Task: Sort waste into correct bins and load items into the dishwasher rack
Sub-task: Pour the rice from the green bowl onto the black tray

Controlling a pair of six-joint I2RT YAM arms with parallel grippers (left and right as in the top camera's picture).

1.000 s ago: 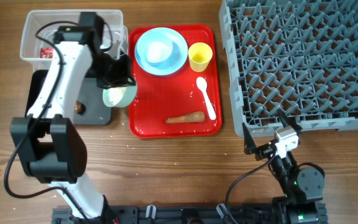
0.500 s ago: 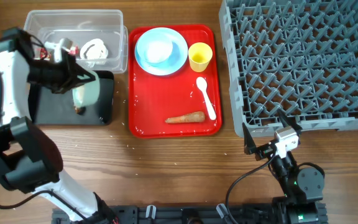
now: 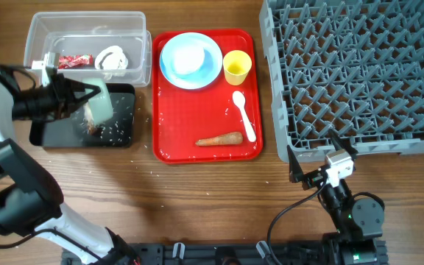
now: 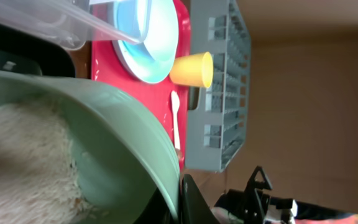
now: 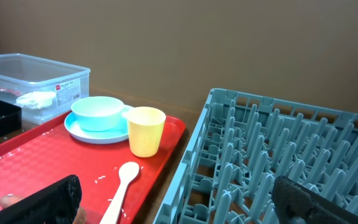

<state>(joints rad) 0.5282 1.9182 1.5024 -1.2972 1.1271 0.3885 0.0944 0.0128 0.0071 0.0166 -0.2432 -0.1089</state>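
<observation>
Containers first. The clear plastic tub [image 3: 87, 18] at the upper left of the overhead view holds the red snack wrapper [image 3: 74, 61] and the crumpled white tissue [image 3: 112, 59]. Just below it, the shallow black bin [image 3: 126, 103] carries scattered loose white rice grains [image 3: 109, 131] and a small brown food scrap [image 3: 90, 129].

Your left hand [image 3: 83, 94] is clamped shut on the rim of the pale whitish-green bowl [image 3: 98, 103], which is tipped on its side over the black bin. The left wrist view shows rice inside the bowl.

The red tray [image 3: 197, 110] at centre carries the light-blue bowl [image 3: 186, 60] seated on the light-blue plate [image 3: 213, 66]. The yellow cup [image 3: 237, 67] stands upright beside them, with the white spoon [image 3: 244, 116] and the carrot piece [image 3: 219, 139] lying lower down.

The grey dishwasher rack [image 3: 359, 73] fills the upper right. Your right hand [image 3: 319, 158] rests at lower right above the worktop [image 3: 212, 199], fingers spread wide, holding nothing.
</observation>
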